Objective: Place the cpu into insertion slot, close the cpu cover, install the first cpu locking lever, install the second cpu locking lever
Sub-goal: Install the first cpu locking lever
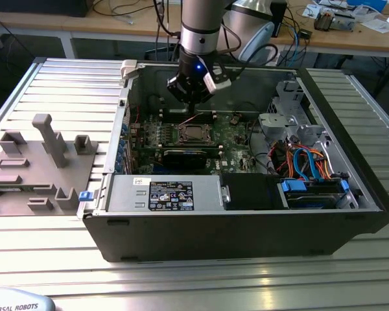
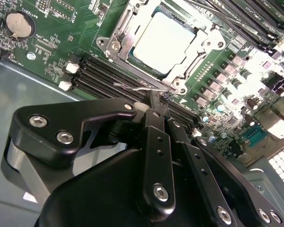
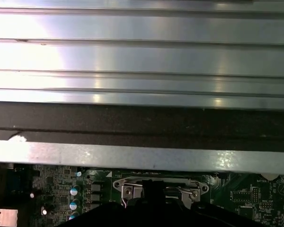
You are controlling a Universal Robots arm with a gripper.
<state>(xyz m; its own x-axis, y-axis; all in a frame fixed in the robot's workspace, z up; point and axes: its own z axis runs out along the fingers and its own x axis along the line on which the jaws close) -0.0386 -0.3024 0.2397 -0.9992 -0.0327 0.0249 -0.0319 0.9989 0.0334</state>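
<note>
Your gripper (image 2: 157,105) hangs just beside the socket, its fingers (image 2: 154,142) pressed together on a thin wire locking lever (image 2: 132,85). Beyond them, the cpu (image 2: 164,41) lies in the socket with the cpu cover (image 2: 117,43) shut around it.

My gripper (image 1: 192,111) hung inside the open computer case (image 1: 246,214), just above the motherboard's far edge. The cpu (image 1: 192,134) sat in its socket under the cpu cover (image 1: 181,140).
</note>
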